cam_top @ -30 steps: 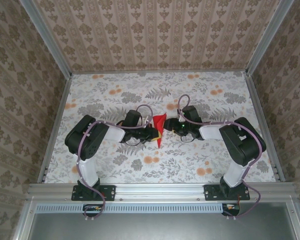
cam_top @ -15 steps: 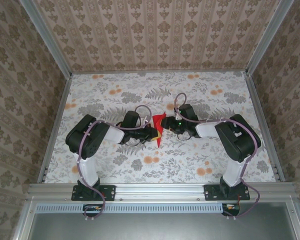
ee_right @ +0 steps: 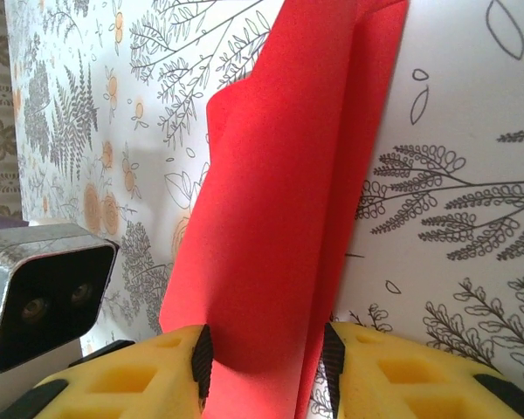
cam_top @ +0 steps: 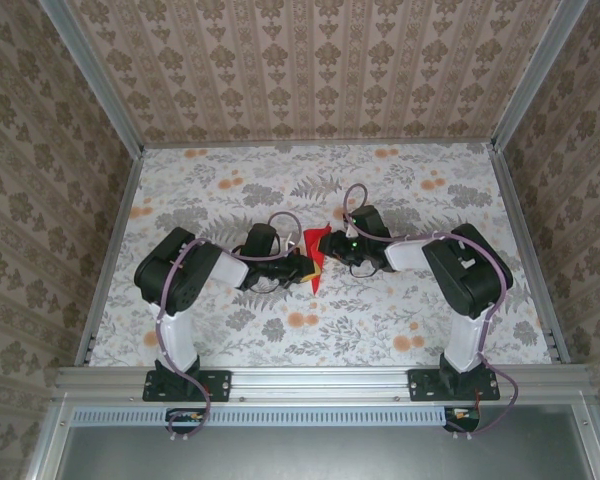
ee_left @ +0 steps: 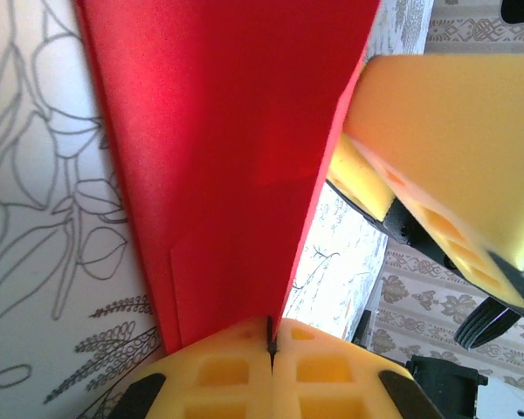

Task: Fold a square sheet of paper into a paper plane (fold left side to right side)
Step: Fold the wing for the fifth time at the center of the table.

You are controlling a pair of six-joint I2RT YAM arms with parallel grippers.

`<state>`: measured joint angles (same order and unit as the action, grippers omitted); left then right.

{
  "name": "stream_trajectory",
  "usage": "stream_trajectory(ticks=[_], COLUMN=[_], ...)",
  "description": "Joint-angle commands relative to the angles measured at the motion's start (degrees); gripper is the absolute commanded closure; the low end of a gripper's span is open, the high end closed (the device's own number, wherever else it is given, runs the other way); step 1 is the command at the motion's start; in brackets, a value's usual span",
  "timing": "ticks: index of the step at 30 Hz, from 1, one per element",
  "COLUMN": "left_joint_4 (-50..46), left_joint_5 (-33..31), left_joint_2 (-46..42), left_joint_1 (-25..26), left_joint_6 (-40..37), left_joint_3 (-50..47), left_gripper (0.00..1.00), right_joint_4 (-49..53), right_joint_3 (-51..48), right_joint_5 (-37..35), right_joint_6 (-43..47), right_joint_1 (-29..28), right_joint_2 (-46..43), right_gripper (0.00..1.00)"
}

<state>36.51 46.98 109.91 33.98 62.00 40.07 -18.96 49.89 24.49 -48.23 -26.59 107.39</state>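
Observation:
The red sheet of paper (cam_top: 316, 248) is partly folded into a narrow shape whose point faces the near edge, standing up off the table between the two grippers. My left gripper (cam_top: 303, 266) is shut on its lower edge; the yellow pads (ee_left: 236, 367) pinch the red sheet of paper (ee_left: 227, 157) where its layers meet. My right gripper (cam_top: 336, 246) is open, and the red sheet of paper (ee_right: 279, 218) runs up between its spread fingers (ee_right: 380, 371). In the left wrist view a yellow finger of the right gripper (ee_left: 445, 148) sits just right of the sheet.
The floral table cover (cam_top: 380, 310) spreads all round the paper. Patterned walls and metal rails (cam_top: 515, 235) bound the table. The left wrist camera housing (ee_right: 44, 292) sits close to the left of the paper in the right wrist view.
My right gripper has moved left, up to the paper, which now lies between its fingers. The paper's top has tipped slightly left. The left gripper keeps its hold.

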Motion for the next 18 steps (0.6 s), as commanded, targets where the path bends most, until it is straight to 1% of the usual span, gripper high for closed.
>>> stream_trajectory(ticks=[1,5,12,14,17,18], left_joint_4=[1.24,1.03,0.84,0.32,-0.57,-0.93], left_joint_5=[1.25,1.28,1.19,1.10,1.11,1.18], left_joint_2=[0.92,0.92,-0.10,-0.67,-1.89,-2.40], left_joint_1=[-0.49,-0.49,-0.49,-0.58,-0.73,-0.90], left_joint_6=[0.84,0.71,0.85,0.69,0.32,0.13], left_joint_3=[-0.45,-0.34,-0.36,-0.28,-0.30,-0.26], left_gripper=[0.94,0.92,0.83,0.78,0.68,0.66], right_joint_4=[4.41,6.99,9.96,10.05,10.13,10.33], right_joint_3=[1.15,2.24,2.84,2.84,2.91,2.85], right_joint_5=[0.58,0.23,-0.49,-0.45,-0.49,-0.54], right_joint_6=[-0.14,-0.11,0.03,0.03,0.00,0.03], right_joint_1=[-1.24,-1.36,-1.48,-1.45,-1.50,-1.45], right_joint_2=[3.18,4.02,4.74,4.76,4.84,5.01], right_gripper=[0.60,0.62,0.64,0.64,0.64,0.64])
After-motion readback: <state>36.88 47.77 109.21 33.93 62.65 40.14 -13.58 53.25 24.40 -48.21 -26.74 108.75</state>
